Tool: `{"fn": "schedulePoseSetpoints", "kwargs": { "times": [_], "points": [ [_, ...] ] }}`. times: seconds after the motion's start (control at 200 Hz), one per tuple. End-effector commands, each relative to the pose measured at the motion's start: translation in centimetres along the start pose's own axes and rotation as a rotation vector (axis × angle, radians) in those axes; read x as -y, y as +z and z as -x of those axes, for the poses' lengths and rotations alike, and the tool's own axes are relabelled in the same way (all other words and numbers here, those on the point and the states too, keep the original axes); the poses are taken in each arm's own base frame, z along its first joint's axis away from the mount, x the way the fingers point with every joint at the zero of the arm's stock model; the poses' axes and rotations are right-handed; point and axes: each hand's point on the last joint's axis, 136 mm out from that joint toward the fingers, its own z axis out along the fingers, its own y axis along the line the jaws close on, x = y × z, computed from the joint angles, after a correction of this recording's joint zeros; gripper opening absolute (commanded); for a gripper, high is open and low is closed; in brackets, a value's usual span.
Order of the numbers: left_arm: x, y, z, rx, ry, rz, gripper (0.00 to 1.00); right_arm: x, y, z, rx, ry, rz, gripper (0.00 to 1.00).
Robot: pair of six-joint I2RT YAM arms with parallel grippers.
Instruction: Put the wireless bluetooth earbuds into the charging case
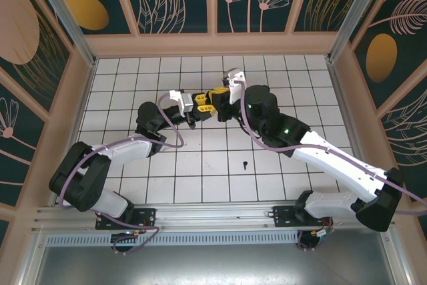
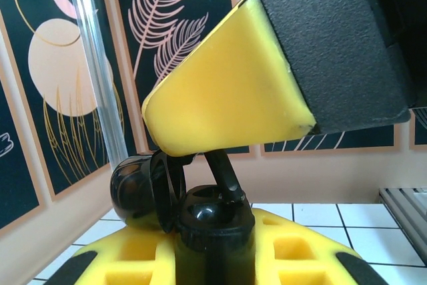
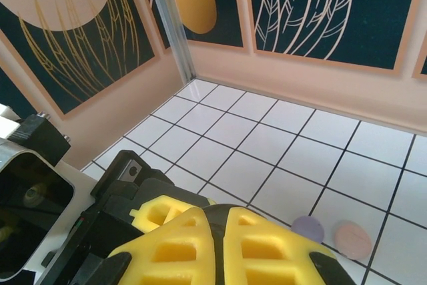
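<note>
Top view, upper centre: left fingers [image 2: 227, 98] clamp the open charging case [image 2: 212, 221], right fingers [image 3: 193, 245] are pressed together, contents unclear; black earbud [image 1: 245, 164] lies on the table [image 1: 200, 179], lower centre; best keep case level, seat stem-first.

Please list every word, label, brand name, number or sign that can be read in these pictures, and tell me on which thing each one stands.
None: no readable word, number or brand in any view.
The wall panels carry only drawn leaves and circles, no letters.
The black case looks plain, with no label seen.
The lilac disc and the pink disc on the floor look plain; any print would be too small to read.
</note>
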Motion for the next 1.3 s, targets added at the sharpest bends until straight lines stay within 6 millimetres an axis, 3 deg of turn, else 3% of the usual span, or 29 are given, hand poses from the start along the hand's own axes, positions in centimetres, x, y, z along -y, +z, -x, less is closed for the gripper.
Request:
{"fn": "schedulePoseSetpoints", "kwargs": {
  "times": [0.0,0.671,0.911,1.296],
  "points": [
    [1.4,0.4,5.0,0.122,0.103,-0.063,0.00,0.3,1.1,-4.2,-0.122,-0.064,-0.038,0.06],
    [0.8,0.6,6.0,0.145,0.076,-0.039,0.00,-1.2,1.4,-8.6,-0.236,-0.173,-0.020,0.06],
    [0.3,0.7,5.6,0.131,0.061,-0.017,0.00,-0.8,1.5,-8.1,-0.227,-0.153,-0.058,0.11],
    [0.1,0.6,4.0,0.117,0.022,-0.010,0.00,-0.1,1.9,-4.3,-0.156,-0.060,-0.158,0.33]
  ]
}}
